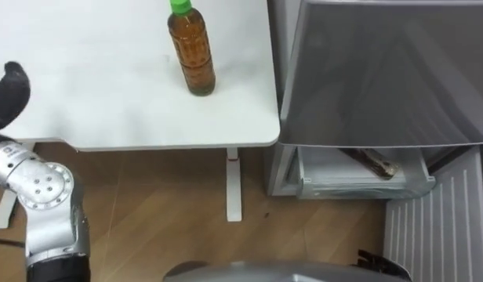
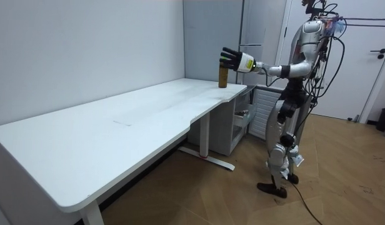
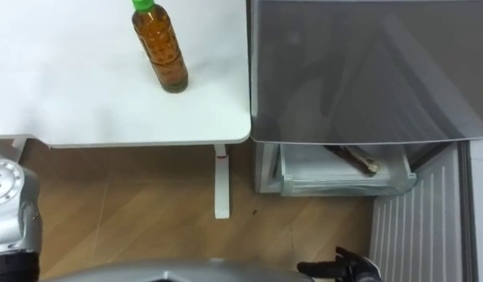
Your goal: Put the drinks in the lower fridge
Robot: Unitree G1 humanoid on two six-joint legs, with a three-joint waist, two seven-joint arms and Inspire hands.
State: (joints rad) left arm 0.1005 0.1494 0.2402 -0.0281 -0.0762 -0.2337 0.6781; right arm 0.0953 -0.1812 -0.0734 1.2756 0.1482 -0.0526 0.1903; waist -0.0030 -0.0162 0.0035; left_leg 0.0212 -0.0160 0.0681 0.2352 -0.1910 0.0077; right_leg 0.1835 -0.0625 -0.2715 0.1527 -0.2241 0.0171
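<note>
Well, low by me my right hand (image 3: 345, 271) peeks in; I cannot tell its fingers. My left hand (image 2: 230, 59) hangs over the table (image 1: 108, 117), fingers spread, holding nothing. Farther on stands the bottle (image 1: 192, 51). It looks full, hard and slippery, so I'd grab its middle. Nothing blocks it. The fridge drawer (image 1: 359, 186) sits open on the right.

Brown plastic tea bottle with green cap (image 1: 192, 53) upright on the white rectangular table (image 1: 108, 102), toward its right front corner, tall grey metal fridge (image 1: 383, 78) just right of the table, clear plastic lower drawer (image 1: 359, 182) below tabletop level, dark long item (image 1: 375, 162) lying inside it.
</note>
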